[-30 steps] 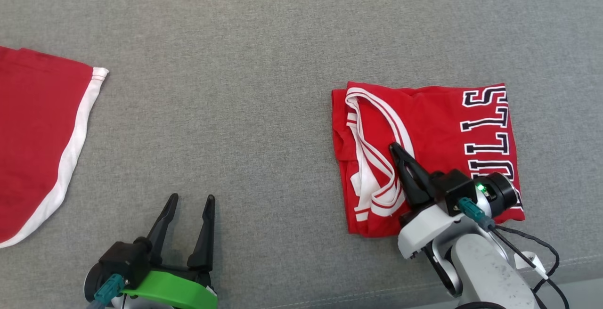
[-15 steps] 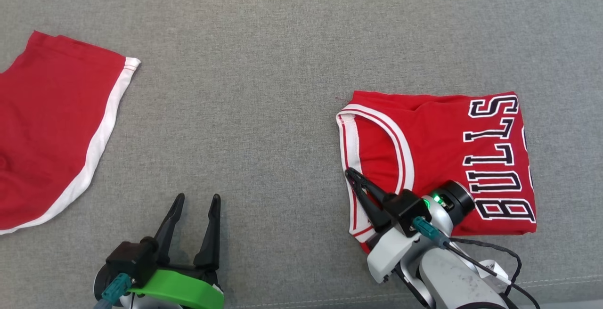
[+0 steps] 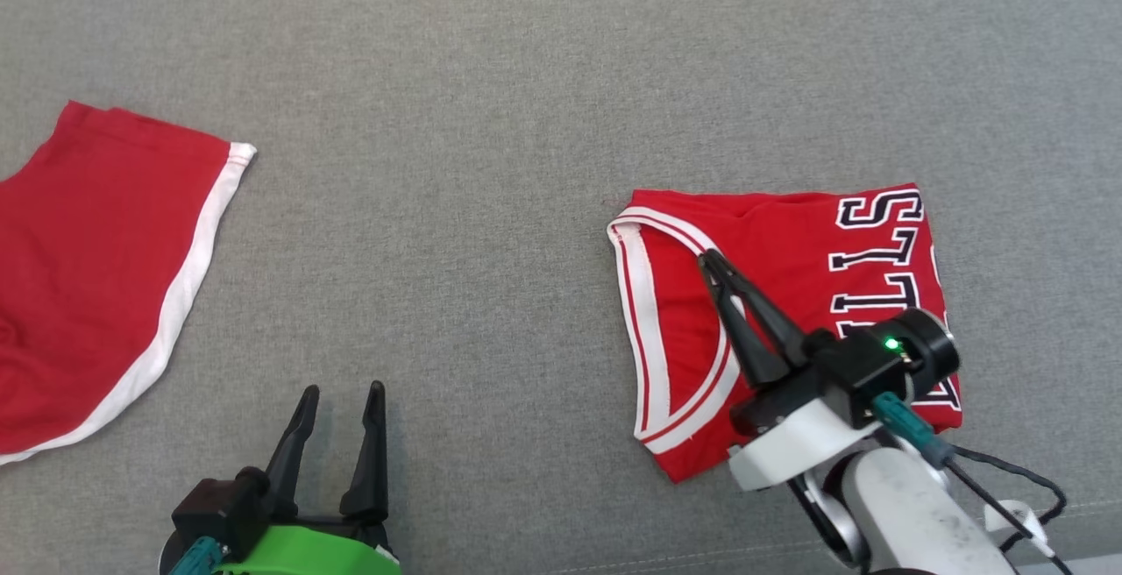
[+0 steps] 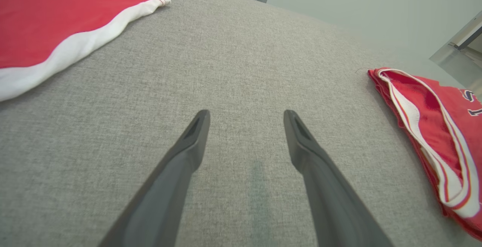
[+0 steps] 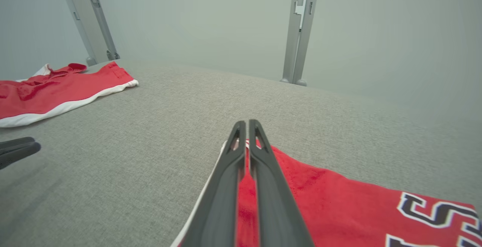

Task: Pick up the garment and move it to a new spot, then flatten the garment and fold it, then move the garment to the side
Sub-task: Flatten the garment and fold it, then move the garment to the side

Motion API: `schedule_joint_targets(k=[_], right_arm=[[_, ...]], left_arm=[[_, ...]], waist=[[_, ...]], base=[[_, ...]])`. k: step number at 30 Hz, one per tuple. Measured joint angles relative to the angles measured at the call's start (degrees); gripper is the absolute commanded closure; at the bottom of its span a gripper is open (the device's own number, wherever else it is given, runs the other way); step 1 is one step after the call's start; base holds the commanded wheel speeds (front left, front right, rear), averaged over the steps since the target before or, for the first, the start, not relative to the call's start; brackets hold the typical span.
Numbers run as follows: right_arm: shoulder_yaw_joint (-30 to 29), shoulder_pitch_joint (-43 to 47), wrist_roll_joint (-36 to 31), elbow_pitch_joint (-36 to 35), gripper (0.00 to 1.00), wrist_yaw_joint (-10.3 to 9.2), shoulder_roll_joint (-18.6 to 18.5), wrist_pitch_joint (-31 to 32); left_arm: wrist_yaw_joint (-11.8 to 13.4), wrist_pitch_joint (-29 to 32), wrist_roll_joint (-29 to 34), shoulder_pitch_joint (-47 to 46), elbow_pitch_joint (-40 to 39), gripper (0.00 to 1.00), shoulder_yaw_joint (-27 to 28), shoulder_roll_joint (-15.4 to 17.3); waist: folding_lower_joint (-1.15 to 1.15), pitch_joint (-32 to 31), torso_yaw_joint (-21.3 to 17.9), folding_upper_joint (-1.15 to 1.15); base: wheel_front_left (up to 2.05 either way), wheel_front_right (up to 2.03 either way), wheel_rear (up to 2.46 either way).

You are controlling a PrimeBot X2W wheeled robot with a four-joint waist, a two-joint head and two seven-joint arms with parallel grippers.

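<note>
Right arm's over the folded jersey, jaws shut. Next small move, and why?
Probably open the right gripper and move it right, to beside the lettered end of the jersey. The jersey lies folded, the jaws are shut with no cloth visibly pinched between them, and moving it aside likely needs a grip first.

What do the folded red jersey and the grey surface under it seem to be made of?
The folded red jersey: soft, matte knit, probably synthetic sportswear fabric; it creases limply and shows a fine grainy texture up close, with white banded trim. The grey surface: matte woven cloth, like upholstery; heathered threads show throughout.
</note>
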Motion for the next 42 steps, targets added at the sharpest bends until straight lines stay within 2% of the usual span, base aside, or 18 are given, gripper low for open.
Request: schedule_joint_targets(k=[2, 3, 4, 11, 16, 21, 23, 30, 36, 40, 42], right_arm=[[-1.6, 1.2, 0.3, -2.7, 0.56, 0.0, -1.7, 0.0], [-2.9, 1.8, 0.2, -4.1, 0.18, 0.0, -2.6, 0.0], [-4.3, 2.5, 0.1, -5.5, 0.0, 0.0, -3.3, 0.0], [-18.0, 9.7, 2.9, -8.6, 0.0, 0.0, -3.9, 0.0], [-24.9, 14.2, 3.9, -3.8, 0.0, 0.0, -3.8, 0.0], [-28.2, 16.4, 3.9, 0.3, 0.0, 0.0, -3.4, 0.0], [-30.0, 17.4, 3.9, 4.0, 0.0, 0.0, -2.9, 0.0], [-31.1, 16.8, 3.7, 11.0, 0.0, 0.0, -2.7, 0.0], [-29.6, 14.8, 4.0, 12.7, 0.0, 0.0, -3.9, 0.0], [-24.4, 11.4, 7.6, 14.7, 0.0, 0.0, -6.2, 0.1], [-20.3, 9.5, 11.1, 17.0, 0.0, 0.0, -8.0, 3.4]], left_arm=[[0.1, -0.3, -0.3, 0.8, 0.0, 0.0, 0.8, 0.1], [0.1, -0.4, -0.3, 1.2, 0.0, 0.0, 1.2, 0.2], [0.1, -0.4, -0.4, 1.5, 0.0, 0.0, 1.6, 0.2], [0.3, -0.7, -0.2, 3.2, 0.6, 0.0, 4.7, -0.2], [0.0, -0.8, 1.5, 5.1, 0.4, 0.0, 6.1, -0.9], [-0.1, -0.8, 3.2, 6.8, 0.5, 0.0, 7.6, -1.6], [-0.5, -0.8, 3.7, 7.5, 0.6, 0.0, 8.6, -2.1], [-1.6, -0.8, 5.2, 8.0, 1.3, 0.0, 10.5, -2.6], [-2.3, -0.8, 6.2, 8.5, 1.4, 0.0, 11.5, -3.1], [-2.5, -0.8, 6.6, 8.5, 0.8, 0.0, 12.0, -3.3], [-2.7, -0.8, 6.7, 8.3, 0.3, 0.0, 12.1, -3.4]], waist=[[0.0, -1.2, -0.5, 0.0], [0.0, -1.9, -0.7, 0.0], [0.0, -2.5, -1.0, 0.0], [0.0, -7.5, -2.0, 0.0], [0.0, -10.8, -2.0, 0.0], [0.0, -13.2, -1.7, 0.0], [0.0, -14.6, -1.4, 0.0], [0.0, -15.9, -0.8, 0.0], [0.0, -16.2, -0.7, 0.0], [0.0, -15.4, -0.8, 0.0], [0.0, -14.9, -0.8, 0.0]], base=[[0.0, 0.0, 0.0], [0.0, 0.0, 0.0], [0.0, 0.0, 0.0], [0.0, 0.0, 0.0], [0.0, 0.0, 0.0], [0.0, 0.0, 0.0], [0.0, 0.0, 0.0], [0.0, 0.0, 0.0], [0.0, 0.0, 0.0], [0.0, 0.0, 0.0], [0.0, 0.0, 0.0]])
